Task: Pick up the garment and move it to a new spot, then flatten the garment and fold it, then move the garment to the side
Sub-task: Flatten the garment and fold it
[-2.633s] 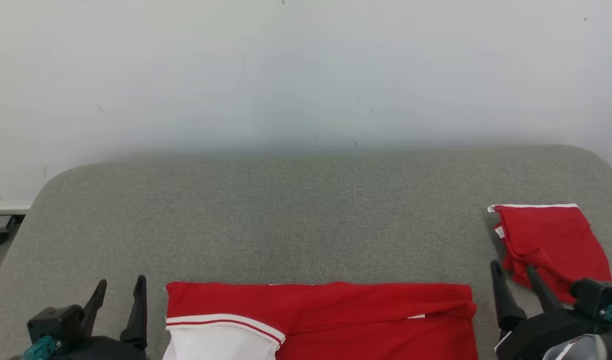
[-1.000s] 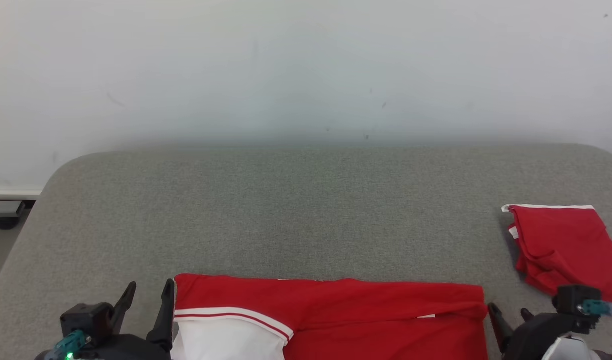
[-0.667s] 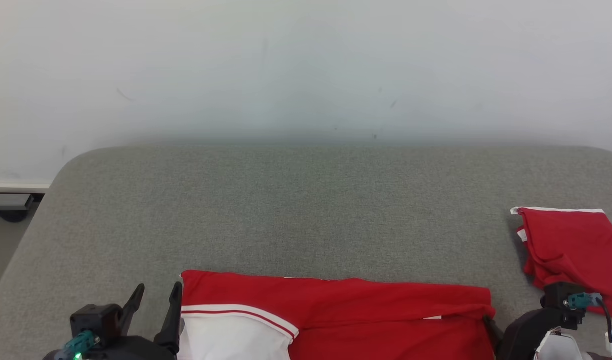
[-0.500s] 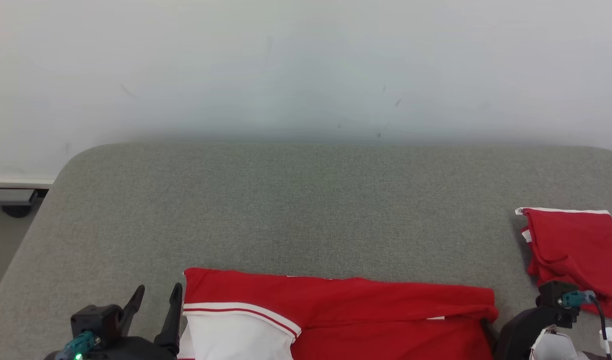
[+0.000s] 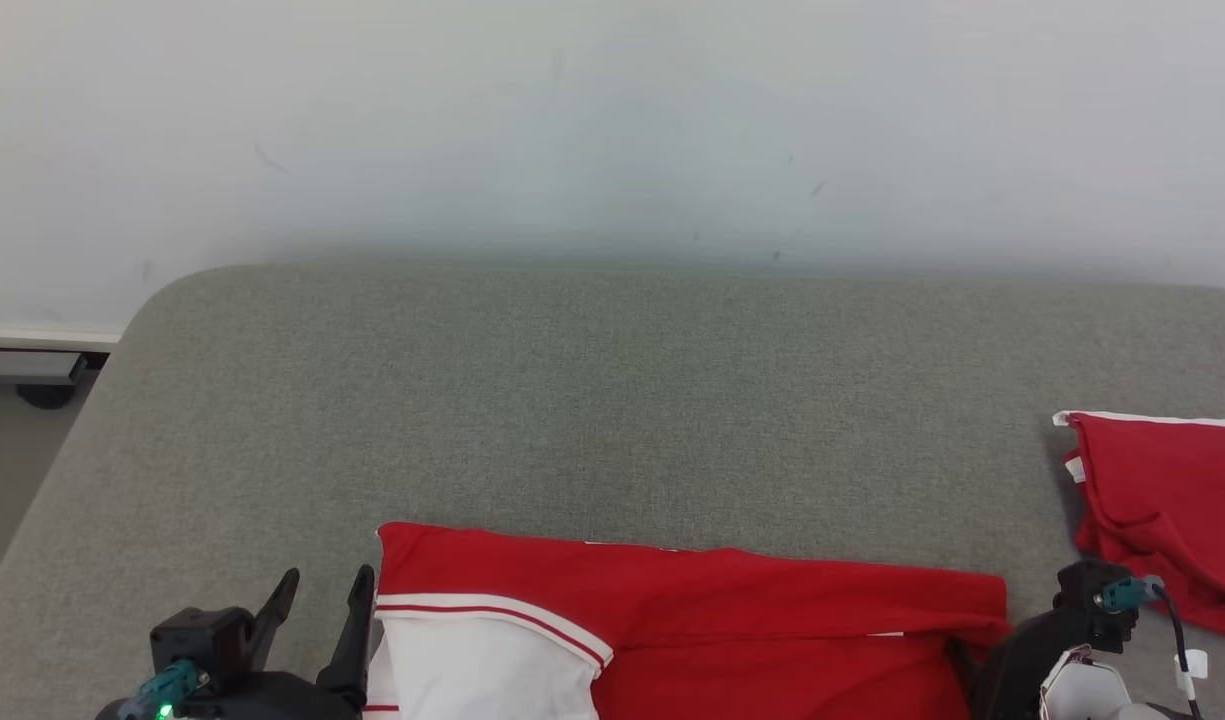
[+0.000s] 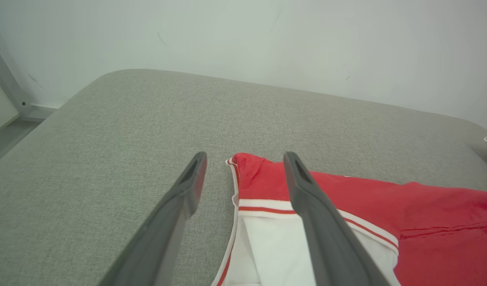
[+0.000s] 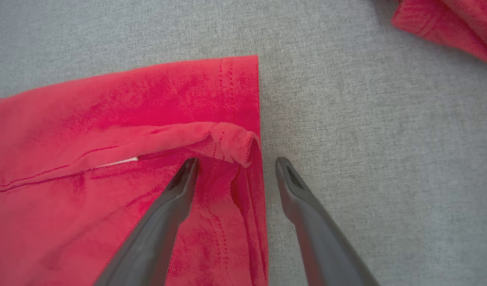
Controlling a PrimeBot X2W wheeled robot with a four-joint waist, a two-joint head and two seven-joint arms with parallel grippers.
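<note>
Garments: two, a red-and-white garment [image 5: 772,620] lying along the near edge of the grey surface [image 5: 612,400], and a smaller folded red piece [image 5: 1167,510] apart at the right.
Hands: two, both spread.
Left hand [image 6: 245,159]: straddles the garment's left edge (one finger over white cloth).
Right hand [image 7: 236,163]: straddles its right hem.

The grey fabric-covered tabletop [image 5: 612,400] lies bare from the long red-and-white folded garment [image 5: 772,610] at its near edge back to the white wall [image 5: 612,120]. A smaller crumpled red cloth [image 5: 1162,500] takes up the right side, and a narrow bare strip parts it from the garment. Left of the garment the surface is open.
</note>
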